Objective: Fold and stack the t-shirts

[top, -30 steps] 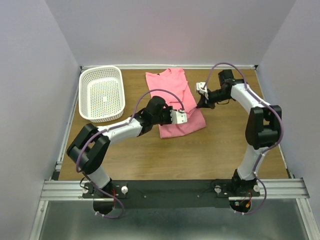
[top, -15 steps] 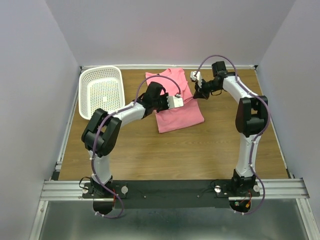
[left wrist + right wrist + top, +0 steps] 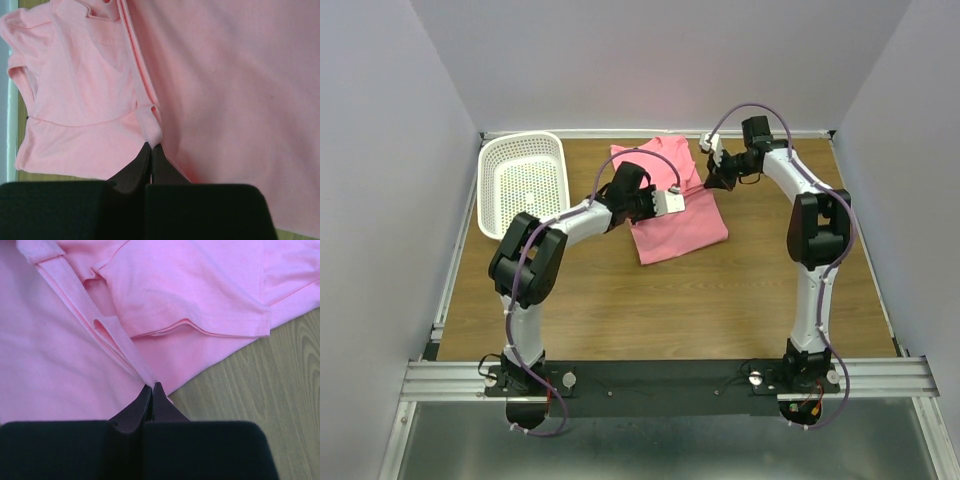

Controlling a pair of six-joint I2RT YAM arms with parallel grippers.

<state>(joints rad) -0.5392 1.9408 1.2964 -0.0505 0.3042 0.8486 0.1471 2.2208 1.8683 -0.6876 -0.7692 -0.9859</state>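
A salmon-pink t-shirt (image 3: 672, 215) lies on the wooden table at the back middle, partly folded over itself. My left gripper (image 3: 680, 197) is over its middle and shut on a pinched fold of the t-shirt's hem (image 3: 150, 131). My right gripper (image 3: 705, 183) is at the shirt's right edge, shut on the same doubled hem (image 3: 145, 374). In the right wrist view a sleeve (image 3: 200, 300) lies flat beyond the fingers. In the left wrist view the shirt's upper part (image 3: 80, 100) spreads to the left. The collar label does not show.
A white perforated plastic basket (image 3: 525, 185) stands at the back left of the table (image 3: 720, 300). Grey walls close the back and both sides. The arms' bases sit on the black rail at the near edge.
Both grippers have carried the shirt's near edge toward the back of the table, folding the lower part over the upper part. The visible shirt is shorter now.
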